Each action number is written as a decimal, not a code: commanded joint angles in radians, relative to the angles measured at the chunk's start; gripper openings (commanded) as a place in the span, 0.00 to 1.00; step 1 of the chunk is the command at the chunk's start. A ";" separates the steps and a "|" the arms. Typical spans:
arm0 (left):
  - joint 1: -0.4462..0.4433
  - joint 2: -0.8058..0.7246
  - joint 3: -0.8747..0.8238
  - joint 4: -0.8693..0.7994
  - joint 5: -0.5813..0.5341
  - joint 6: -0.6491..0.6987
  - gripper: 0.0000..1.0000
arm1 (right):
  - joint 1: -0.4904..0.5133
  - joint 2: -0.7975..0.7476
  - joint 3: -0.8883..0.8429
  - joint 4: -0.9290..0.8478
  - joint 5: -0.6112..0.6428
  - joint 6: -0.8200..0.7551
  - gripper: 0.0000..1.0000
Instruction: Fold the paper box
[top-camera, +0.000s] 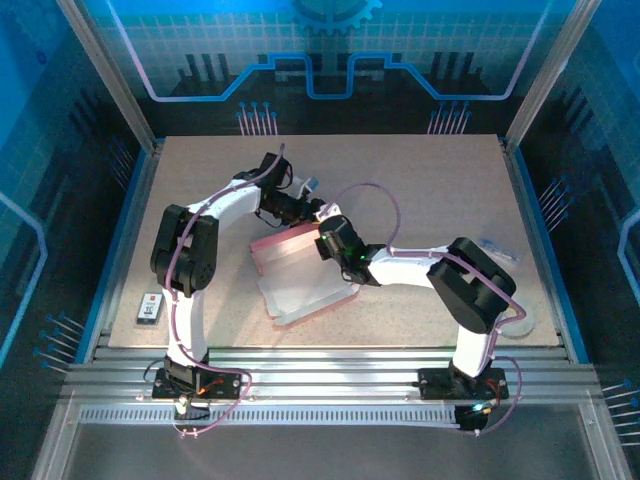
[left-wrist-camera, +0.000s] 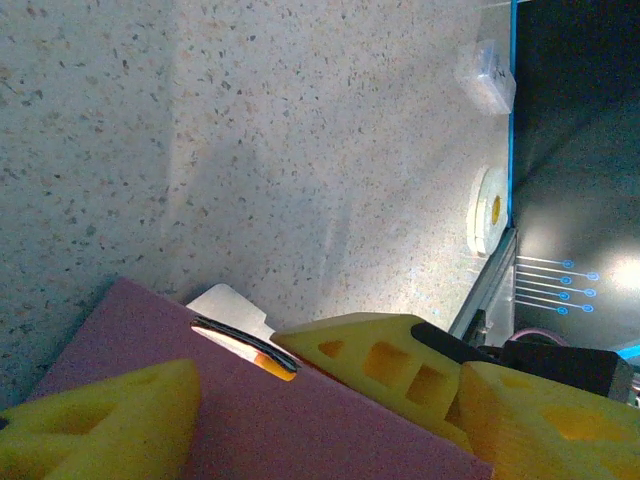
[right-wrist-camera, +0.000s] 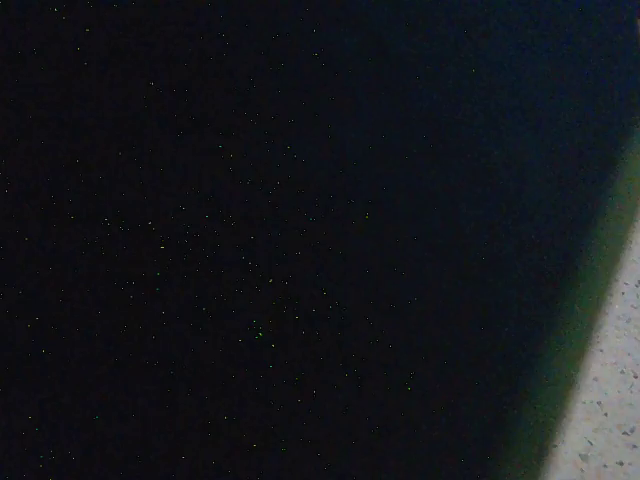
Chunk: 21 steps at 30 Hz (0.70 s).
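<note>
Because it is thin, creased card, the paper box (top-camera: 300, 285) should be light, floppy along its folds and easily crumpled; I would take it by a panel edge close to a crease, not by a flap. It lies mid-frame on the matte, speckled table (top-camera: 420, 190), whitish face up, with one pink panel raised. The left gripper (top-camera: 308, 208) stands with its yellow wedge fingers (left-wrist-camera: 390, 365) wide, straddling that panel's upper edge. The right gripper (top-camera: 327, 240) is closed at the panel's right end; whether it pinches card I cannot tell. A small grey card (top-camera: 150, 306) lies lower left.
</note>
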 joint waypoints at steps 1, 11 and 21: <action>-0.037 0.000 0.017 -0.117 0.019 0.006 0.68 | -0.012 0.050 0.014 -0.081 0.116 -0.060 0.07; -0.037 -0.018 0.024 -0.133 -0.091 0.021 0.71 | -0.020 -0.038 -0.062 -0.026 -0.164 -0.025 0.32; -0.031 -0.083 0.015 -0.125 -0.190 0.031 0.86 | -0.018 -0.223 -0.231 0.003 -0.261 0.049 0.48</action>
